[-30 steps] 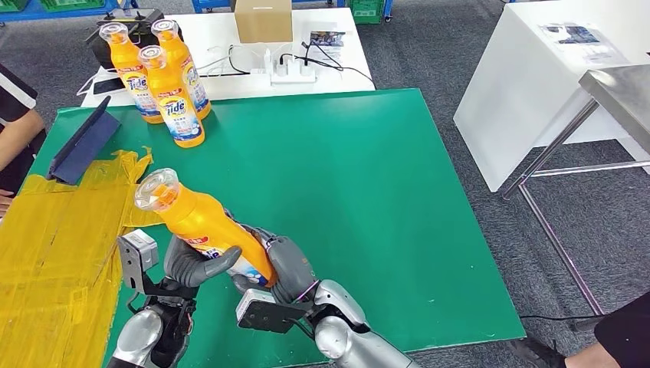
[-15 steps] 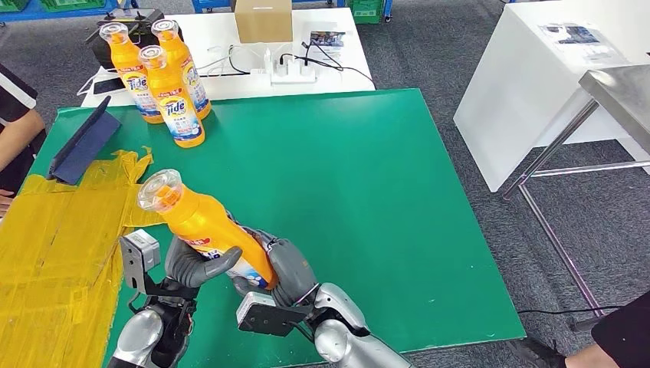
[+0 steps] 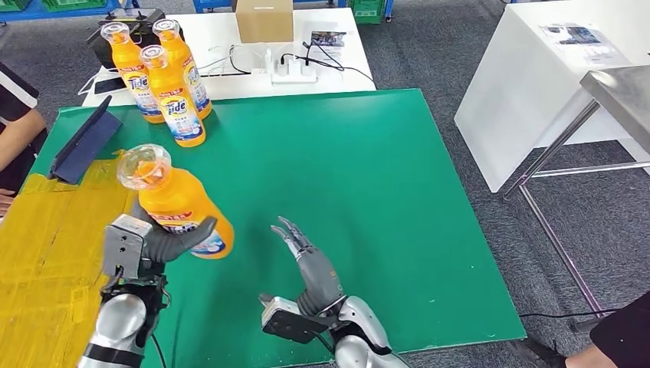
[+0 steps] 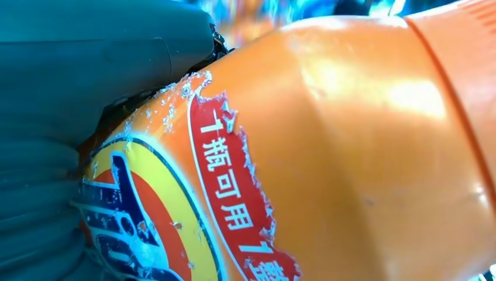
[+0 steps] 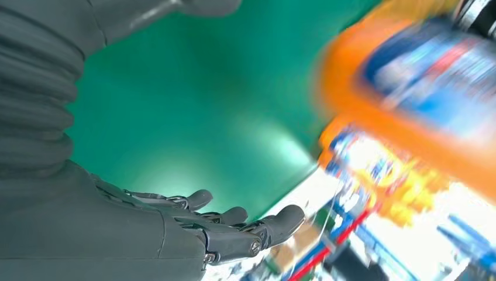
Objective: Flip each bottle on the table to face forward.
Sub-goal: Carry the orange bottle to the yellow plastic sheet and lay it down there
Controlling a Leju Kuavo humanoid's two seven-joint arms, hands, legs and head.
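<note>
Bottle [image 3: 178, 208] in my left hand [image 3: 157, 244]: orange, smooth plastic, lifted off the green mat [image 3: 368, 192] and leaning, its clear cap [image 3: 144, 165] toward the far left. My fingers and thumb wrap its lower body, over the label. I judge it stiff and fairly heavy if full, and its glossy wall looks slippery, so the waist where the label sits seems the surest place to hold, the paper giving more bite than bare plastic. My right hand [image 3: 310, 264] stands just beside it, off the bottle, palm upright, fingers spread and holding nothing.

My left wrist view brings close what the head view cannot resolve: the label's red band with white characters [image 4: 234, 193], its edge frayed and flaking, and my thumb [image 4: 105, 64] pressed against the plastic. My right wrist view shows my bare fingers [image 5: 234, 231] over the mat, the bottle beyond them a blur.

Farther back, three like bottles [image 3: 165, 73] stand upright at the mat's far-left corner, touching one another.
</note>
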